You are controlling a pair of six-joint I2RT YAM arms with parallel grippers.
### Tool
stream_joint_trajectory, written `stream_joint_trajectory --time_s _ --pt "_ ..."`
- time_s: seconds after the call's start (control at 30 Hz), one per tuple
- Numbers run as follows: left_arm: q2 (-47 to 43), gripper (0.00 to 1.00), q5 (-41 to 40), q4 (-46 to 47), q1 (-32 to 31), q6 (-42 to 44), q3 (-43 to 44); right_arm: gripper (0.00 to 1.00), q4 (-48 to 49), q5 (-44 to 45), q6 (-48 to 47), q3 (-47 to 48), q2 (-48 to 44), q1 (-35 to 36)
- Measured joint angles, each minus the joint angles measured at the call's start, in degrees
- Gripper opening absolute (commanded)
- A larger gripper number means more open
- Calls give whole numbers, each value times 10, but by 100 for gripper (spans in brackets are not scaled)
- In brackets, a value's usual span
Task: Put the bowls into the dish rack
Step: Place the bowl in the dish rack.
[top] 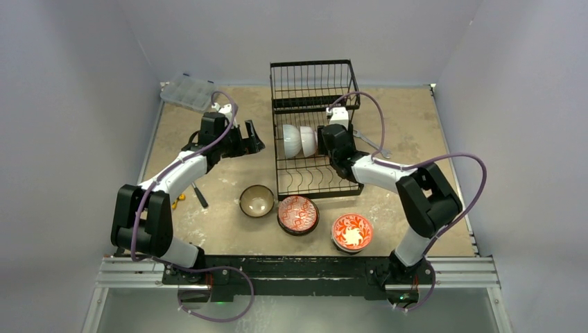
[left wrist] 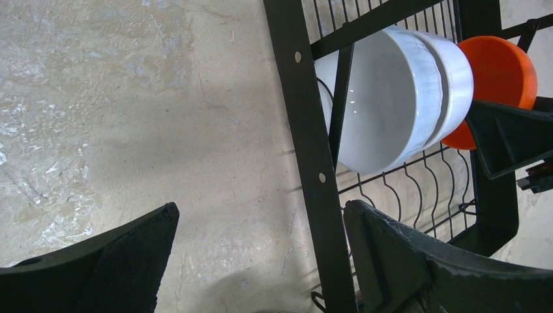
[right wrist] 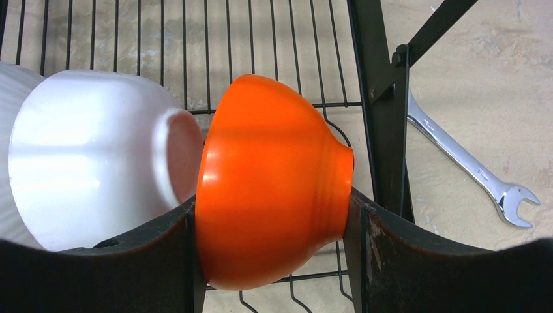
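orange bowl (right wrist: 274, 189): smooth glossy glaze
dish rack (right wrist: 381, 98): matt black metal wire
wrench (right wrist: 469, 166): bright polished metal
my right gripper (right wrist: 269, 212): matt black, scuffed

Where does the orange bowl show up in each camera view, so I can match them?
Top external: not visible; the right gripper covers its spot in the dish rack.
Left wrist: upper right, the orange bowl just past the white bowl.
Right wrist: centre, gripped between the jaws.
Shared landmark: that white bowl next to it.
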Motion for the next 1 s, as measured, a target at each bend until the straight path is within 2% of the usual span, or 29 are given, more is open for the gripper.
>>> stream_joint_trajectory --time_s 0.57,0.6,0.8,0.9,1.0 --pt "0 95 8 0 4 -4 0 0 -3 32 0 42 49 5" --pt "0 95 9 0 4 -4 0 5 -5 32 0 42 49 5" --pt "0 95 14 1 4 -4 0 53 -14 40 0 46 50 6" --pt "0 95 15 1 5 -4 0 69 -20 42 2 48 50 7" --pt "0 95 15 2 5 -4 0 80 -28 45 5 51 50 8"
